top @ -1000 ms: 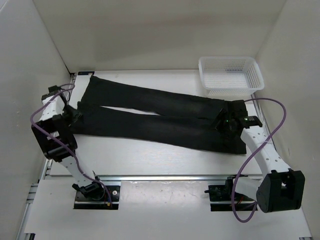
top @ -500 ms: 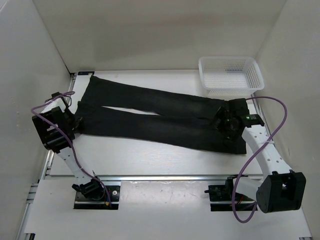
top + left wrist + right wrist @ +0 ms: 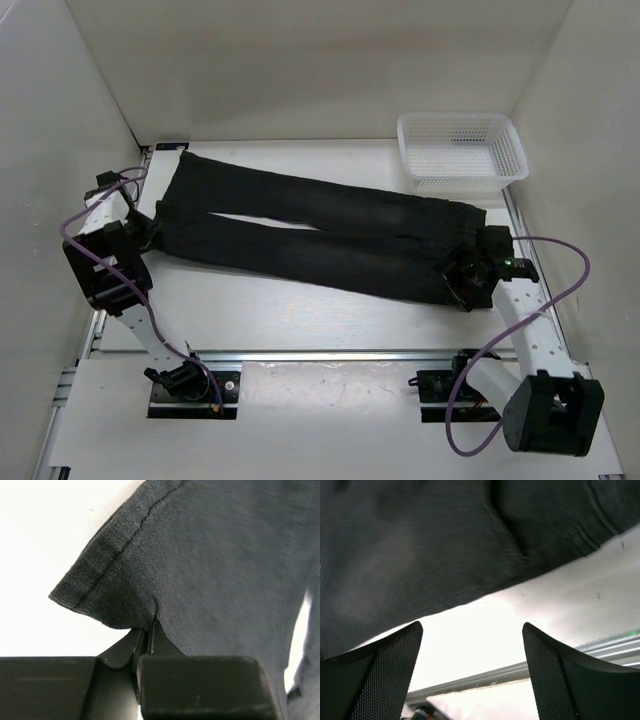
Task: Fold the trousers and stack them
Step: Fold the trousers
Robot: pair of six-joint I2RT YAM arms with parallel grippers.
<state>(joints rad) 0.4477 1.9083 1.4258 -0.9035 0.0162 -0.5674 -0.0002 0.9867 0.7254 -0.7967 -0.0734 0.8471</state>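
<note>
Your left arm (image 3: 143, 322) and right arm (image 3: 532, 335) are white links joined by boxy black joint housings (image 3: 100, 272). A purple cable (image 3: 575, 282) loops back from behind each set of fingers. You have a small green light (image 3: 508, 264) glowing just behind the right gripper (image 3: 471, 626), whose fingers (image 3: 375, 680) are black with fine mesh-textured pads. The left gripper (image 3: 147, 632) is smooth matte black.

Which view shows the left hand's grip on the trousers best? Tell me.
Left wrist: the left hand pinches the trousers hem close up. Top external shows that hand small at the leg end; right wrist shows fabric elsewhere.
</note>
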